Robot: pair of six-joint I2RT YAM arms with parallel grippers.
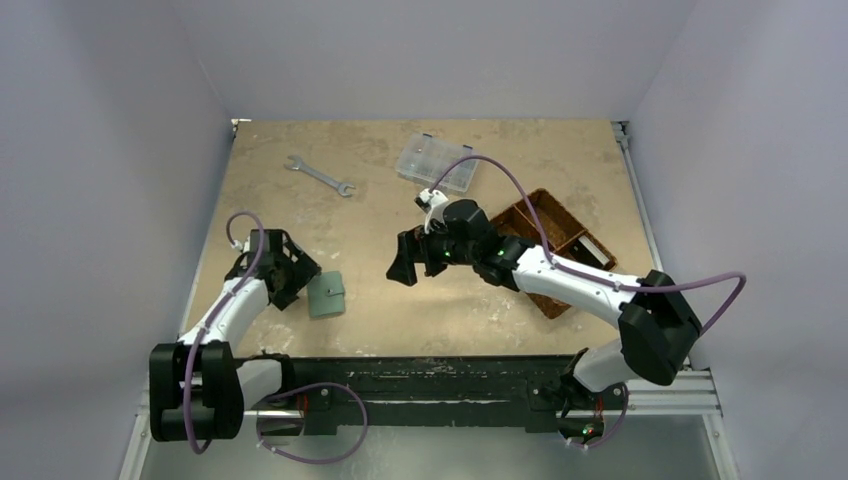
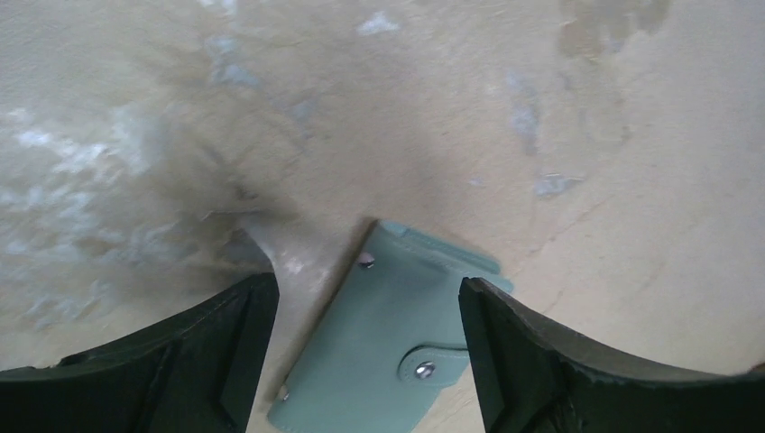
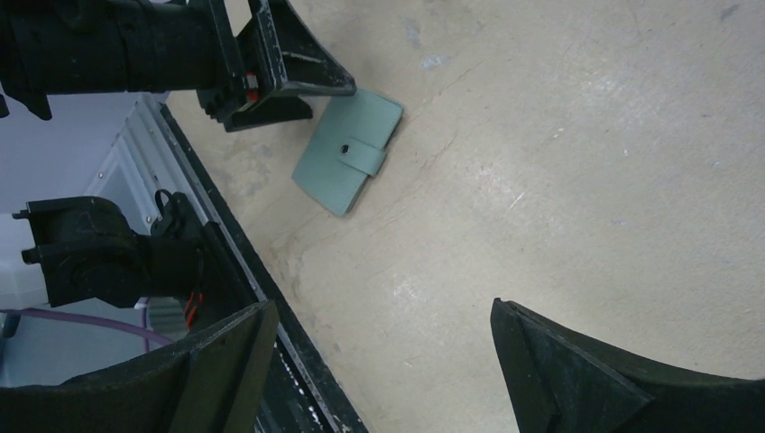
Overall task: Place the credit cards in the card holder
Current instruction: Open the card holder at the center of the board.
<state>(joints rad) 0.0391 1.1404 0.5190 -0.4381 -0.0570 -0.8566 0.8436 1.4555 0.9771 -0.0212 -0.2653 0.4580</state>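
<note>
The card holder (image 1: 326,295) is a sage-green folded wallet, snapped closed, lying flat on the table at the near left. In the left wrist view it (image 2: 379,352) lies between my left gripper's (image 2: 365,281) open fingers; the right finger sits close to its strap edge and the left finger stands apart from it. From above, the left gripper (image 1: 303,278) is at the wallet's left edge. My right gripper (image 1: 403,268) hovers open over bare table mid-table, with nothing between its fingers (image 3: 381,305), and its camera sees the wallet (image 3: 347,153) ahead. No credit cards show in any view.
A metal wrench (image 1: 320,175) lies at the far left. A clear plastic compartment box (image 1: 435,162) sits at the back centre. A brown woven divided basket (image 1: 550,235) stands at the right, partly under the right arm. The table's black front rail (image 3: 271,298) runs along the near edge.
</note>
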